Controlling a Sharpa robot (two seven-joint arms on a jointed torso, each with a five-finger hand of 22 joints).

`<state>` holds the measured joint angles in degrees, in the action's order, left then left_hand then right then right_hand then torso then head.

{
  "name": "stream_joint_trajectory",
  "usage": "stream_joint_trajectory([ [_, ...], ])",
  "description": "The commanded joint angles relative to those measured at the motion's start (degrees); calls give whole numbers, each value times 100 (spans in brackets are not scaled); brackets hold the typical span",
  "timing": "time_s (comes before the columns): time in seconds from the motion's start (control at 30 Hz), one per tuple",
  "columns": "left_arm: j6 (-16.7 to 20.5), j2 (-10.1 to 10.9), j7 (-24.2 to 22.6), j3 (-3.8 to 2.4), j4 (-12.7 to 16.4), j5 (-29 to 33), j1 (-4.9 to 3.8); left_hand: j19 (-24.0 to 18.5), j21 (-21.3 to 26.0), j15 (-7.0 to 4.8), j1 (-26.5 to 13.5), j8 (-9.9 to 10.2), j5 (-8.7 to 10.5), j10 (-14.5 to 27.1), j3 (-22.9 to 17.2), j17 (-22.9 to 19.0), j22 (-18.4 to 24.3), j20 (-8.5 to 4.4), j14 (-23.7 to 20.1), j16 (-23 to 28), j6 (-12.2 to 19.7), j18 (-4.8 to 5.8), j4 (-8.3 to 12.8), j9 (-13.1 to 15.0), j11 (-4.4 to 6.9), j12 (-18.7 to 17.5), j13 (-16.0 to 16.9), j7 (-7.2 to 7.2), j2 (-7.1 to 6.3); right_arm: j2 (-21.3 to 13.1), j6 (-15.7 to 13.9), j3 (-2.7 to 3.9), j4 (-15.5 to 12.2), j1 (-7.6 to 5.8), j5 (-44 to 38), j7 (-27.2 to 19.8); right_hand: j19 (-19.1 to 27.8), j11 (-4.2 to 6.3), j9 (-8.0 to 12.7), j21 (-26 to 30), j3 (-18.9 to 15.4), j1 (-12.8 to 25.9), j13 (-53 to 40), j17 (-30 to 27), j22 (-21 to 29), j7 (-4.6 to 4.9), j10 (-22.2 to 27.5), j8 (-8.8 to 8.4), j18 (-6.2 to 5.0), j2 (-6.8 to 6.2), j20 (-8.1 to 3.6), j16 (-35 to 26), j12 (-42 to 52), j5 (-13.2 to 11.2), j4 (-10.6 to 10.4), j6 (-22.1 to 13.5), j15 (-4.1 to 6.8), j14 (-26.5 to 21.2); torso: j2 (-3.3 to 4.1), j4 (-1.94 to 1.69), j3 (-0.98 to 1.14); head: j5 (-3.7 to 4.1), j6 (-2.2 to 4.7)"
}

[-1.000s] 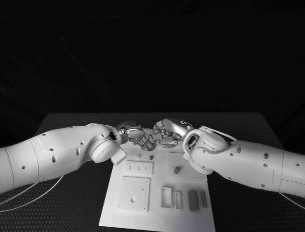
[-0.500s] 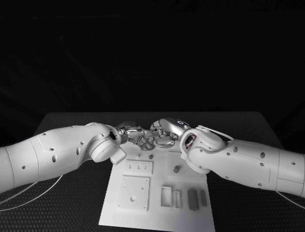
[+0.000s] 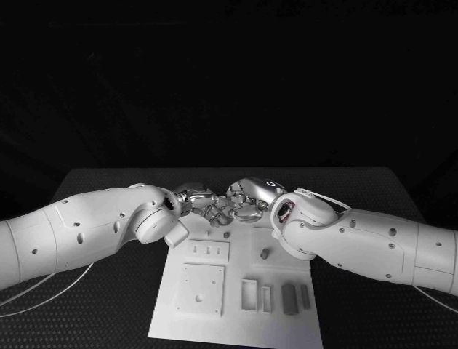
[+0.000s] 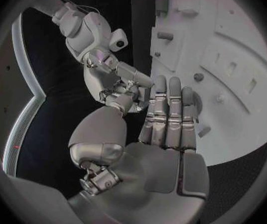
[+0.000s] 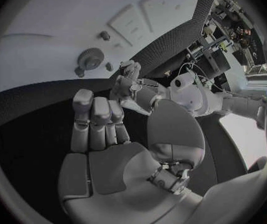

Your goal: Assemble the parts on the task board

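Observation:
The white task board [image 3: 240, 305] lies lengthways in the middle of the table. Both hands meet over its far end. My left hand [image 3: 195, 199] holds its fingers [image 4: 171, 109] half bent and close together over the board [image 4: 233, 84], beside a round gear-like part [image 5: 91, 60], and holds nothing. My right hand [image 3: 253, 196] hovers just off the board's far edge with its fingers [image 5: 96, 119] half bent and an empty palm. Its fingertips lie close to the left hand's thumb [image 4: 102, 134]. Grey parts lie on the board: a peg [image 3: 266, 254] and two bars [image 3: 288, 298].
A square plate [image 3: 203, 289] and a slotted block [image 3: 209, 251] are fixed on the board's left half, and a white frame [image 3: 250, 295] stands near the bars. Black table [image 3: 366, 320] lies on both sides of the board. Cables [image 3: 41, 287] run under the left arm.
The right arm has shifted slightly to the left, bringing its hand a little closer to the left hand. The left arm and the parts on the board have stayed put.

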<state>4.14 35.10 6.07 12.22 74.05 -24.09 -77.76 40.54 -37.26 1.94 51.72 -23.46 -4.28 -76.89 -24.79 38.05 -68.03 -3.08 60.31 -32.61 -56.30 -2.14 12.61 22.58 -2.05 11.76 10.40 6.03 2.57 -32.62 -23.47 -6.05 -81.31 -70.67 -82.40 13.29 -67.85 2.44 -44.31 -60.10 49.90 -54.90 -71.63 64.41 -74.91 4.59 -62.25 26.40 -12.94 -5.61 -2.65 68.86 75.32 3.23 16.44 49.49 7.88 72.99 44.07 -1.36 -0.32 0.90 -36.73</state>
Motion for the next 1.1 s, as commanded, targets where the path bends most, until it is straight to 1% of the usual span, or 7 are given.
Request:
stream_joint_trajectory([
  [0.03, -91, -3, -85, -12, 27, 16, -12, 7, -22, -4, 6, 11, -49, -50, -2, 8, 11, -53, 49, -24, -45, 38, 41, 12, 3, 24, 9, 5, 72, 12, 140, -13, 13, 10, -64, -6, -31, 9, -14, -25, 42, -45, 6, 4, -77, -121, 35, -2, -206, 33, -16, -29, -23, 22, 8, 1081, 41, 14, 3, 1, 1, 1, -2],
  [0.4, -96, -13, -54, -12, 16, 33, -12, 5, -46, -7, 68, 26, -92, -74, -121, 21, 25, -64, 40, -40, -97, 56, 232, 10, 16, 15, 24, -9, 198, 14, 130, -23, -2, 10, -64, -11, -32, 9, -21, -25, 46, -44, 14, 4, -76, -121, 44, -7, -206, 29, -15, -29, -29, 26, 8, 1082, 41, 14, 5, 3, 3, -4, -4],
  [0.5, -133, -19, -38, -12, 12, 33, -11, 37, -63, -8, 210, 32, 147, -101, -573, 32, 49, -64, 50, -57, -135, 67, 134, 16, 21, 12, 37, -16, 38, 11, 121, -23, -6, 10, -64, -13, -32, 9, -23, -24, 47, -43, 20, 4, -76, -121, 52, -8, -206, 28, -15, -29, -33, 26, 8, 1082, 41, 14, 3, 1, 3, -3, -4],
  [0.77, -7, -32, -42, -11, -29, 33, -9, 43, -118, -38, 226, -18, 117, -191, -825, 66, 41, -85, 110, -120, -250, 79, 84, 76, 59, 49, 78, -63, 12, -3, 103, -24, -15, 10, 41, -69, -32, 6, -35, -20, 58, -44, 101, 3, -73, -116, 165, -30, -206, 19, -14, -33, -101, 15, 4, 1071, 40, 13, 3, 5, 5, -20, -13],
  [0.87, 41, -33, -52, -11, -33, 33, -9, 75, -164, -86, 202, -56, -86, -294, -924, 100, 39, -120, 196, -198, -337, 92, 97, 134, 100, 102, 123, -101, -8, -23, 83, -24, 3, 9, 204, -116, -30, -4, -49, -12, 59, -48, 226, 0, -68, -102, 338, -76, -206, -5, -13, -44, -215, -9, -11, 1042, 34, 8, 3, 10, 5, -24, -18],
  [1.0, 79, -27, -57, -11, -30, 34, -9, 133, -239, -134, 107, -86, -315, -399, -981, 138, 36, -177, 261, -284, -414, 107, 160, 231, 146, 165, 228, -137, 17, -38, 11, -25, 33, 9, 365, -217, -3, -74, 9, 21, -73, -7, 421, -10, -55, -17, 561, -330, -206, -239, -10, -84, -413, -24, -92, 802, -12, -33, 2, 13, 1, -28, -21],
  [1.1, 127, -21, -62, -11, -36, 36, -9, 146, -268, -151, 50, -92, -403, -421, -1000, 151, 39, -197, 281, -319, -440, 116, 198, 280, 160, 180, 276, -149, 34, -73, 31, -27, 36, 9, 489, -293, 51, -233, 194, 55, -372, 170, 442, 8, -49, 165, 699, -731, -206, -735, -12, -103, -468, -22, -186, 238, -153, -129, 2, 8, 5, -24, -21],
])
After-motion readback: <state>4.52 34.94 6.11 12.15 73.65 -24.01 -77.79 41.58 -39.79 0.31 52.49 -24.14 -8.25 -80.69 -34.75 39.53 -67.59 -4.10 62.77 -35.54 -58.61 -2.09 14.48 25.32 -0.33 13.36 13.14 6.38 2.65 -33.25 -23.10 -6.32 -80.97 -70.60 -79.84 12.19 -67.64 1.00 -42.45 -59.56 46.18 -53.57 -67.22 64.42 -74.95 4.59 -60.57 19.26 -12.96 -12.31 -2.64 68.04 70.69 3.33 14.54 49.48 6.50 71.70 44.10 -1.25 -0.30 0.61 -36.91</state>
